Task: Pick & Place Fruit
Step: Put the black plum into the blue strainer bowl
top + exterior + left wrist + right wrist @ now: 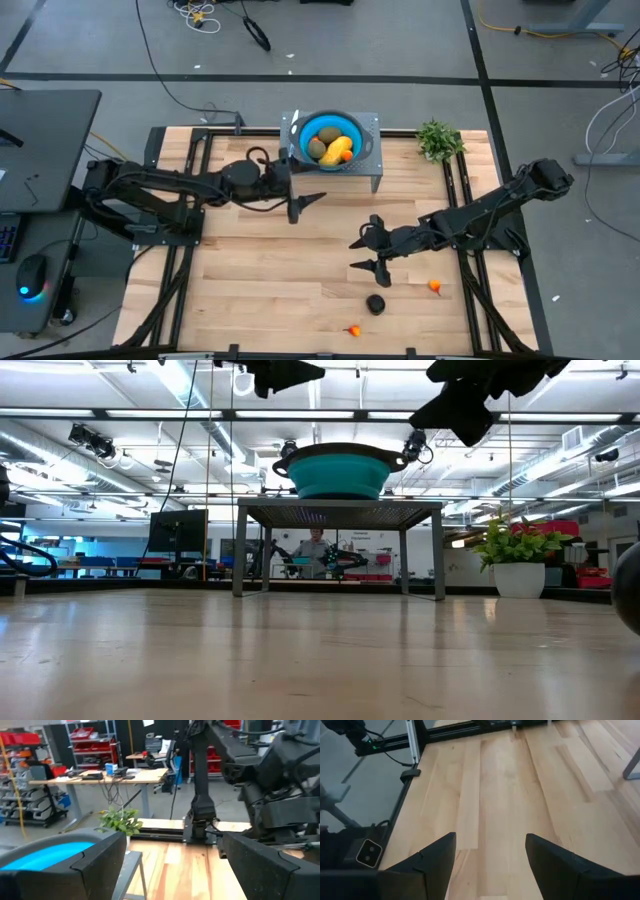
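The right gripper (366,256) hangs over the middle of the table (250,290), its fingers spread apart on nothing, with the black round fruit (375,304) close by at its 6 o'clock, one tiny orange-red fruit (435,286) at its 4 o'clock and another (353,330) farther off at 6 o'clock near the table's edge. The left gripper (305,205), also spread and empty, waits at 7 o'clock just off the blue bowl (331,122) on its raised stand (376,158), where the yellow oblong fruit (336,149) and olive-green ovals (327,134) already lie. The black fruit looks light, smooth and apt to roll, so I judge a gentle pinch straight across its widest middle is safest.
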Controlling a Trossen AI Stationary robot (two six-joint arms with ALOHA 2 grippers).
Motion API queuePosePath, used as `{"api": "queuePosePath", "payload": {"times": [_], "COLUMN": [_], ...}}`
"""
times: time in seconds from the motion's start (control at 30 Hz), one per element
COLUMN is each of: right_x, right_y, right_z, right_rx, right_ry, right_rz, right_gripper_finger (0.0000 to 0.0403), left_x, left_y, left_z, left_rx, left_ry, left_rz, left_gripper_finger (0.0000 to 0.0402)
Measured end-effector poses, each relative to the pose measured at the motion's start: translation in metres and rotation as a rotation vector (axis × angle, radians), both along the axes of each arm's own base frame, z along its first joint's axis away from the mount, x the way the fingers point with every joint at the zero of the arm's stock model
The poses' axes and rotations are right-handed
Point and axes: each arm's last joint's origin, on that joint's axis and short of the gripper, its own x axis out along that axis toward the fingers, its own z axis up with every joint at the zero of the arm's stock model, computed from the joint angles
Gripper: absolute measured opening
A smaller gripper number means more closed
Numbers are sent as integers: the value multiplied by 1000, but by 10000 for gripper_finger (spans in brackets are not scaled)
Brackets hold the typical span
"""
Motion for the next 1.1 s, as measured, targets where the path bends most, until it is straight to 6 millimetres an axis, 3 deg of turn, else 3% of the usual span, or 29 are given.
{"api": "queuePosePath", "payload": {"times": [0.47,1.1], "right_x": [-4,-12], "right_y": [9,27], "right_z": [1,-6], "right_rx": [9,15], "right_ry": [-14,3], "right_rz": [-34,-18], "right_gripper_finger": [250,250], "left_x": [0,-2], "left_y": [-6,-36], "left_z": [-2,-6], "left_rx": [-8,-73], "left_ry": [17,48], "left_rz": [-47,-76], "left_gripper_finger": [340,340]}}
